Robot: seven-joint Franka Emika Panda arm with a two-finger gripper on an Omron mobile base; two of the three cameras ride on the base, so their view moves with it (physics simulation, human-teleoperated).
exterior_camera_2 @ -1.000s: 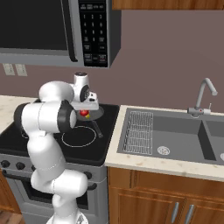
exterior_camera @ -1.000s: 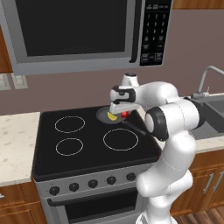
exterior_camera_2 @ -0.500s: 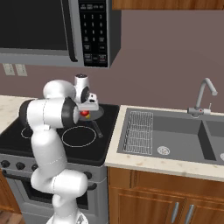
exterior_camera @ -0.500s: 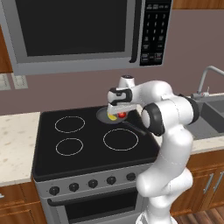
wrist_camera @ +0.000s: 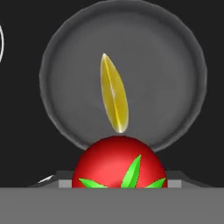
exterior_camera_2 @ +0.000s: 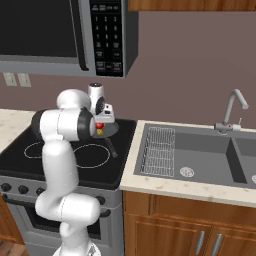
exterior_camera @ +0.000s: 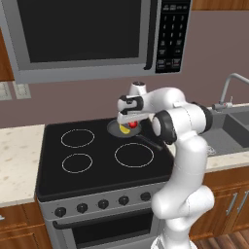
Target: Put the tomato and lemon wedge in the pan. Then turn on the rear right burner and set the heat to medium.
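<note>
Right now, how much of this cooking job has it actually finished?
The lemon wedge already lies in the pan on the stove's back right. The tomato sits close under the claw, above the pan's near edge, apparently held, not yet dropped in. The burner step is still left.

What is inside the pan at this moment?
In the hand view, the lemon wedge lies inside the pan, near its middle. The tomato is over the pan's near rim and hides the bowl beneath it; it is held in the claw, not resting there.
</note>
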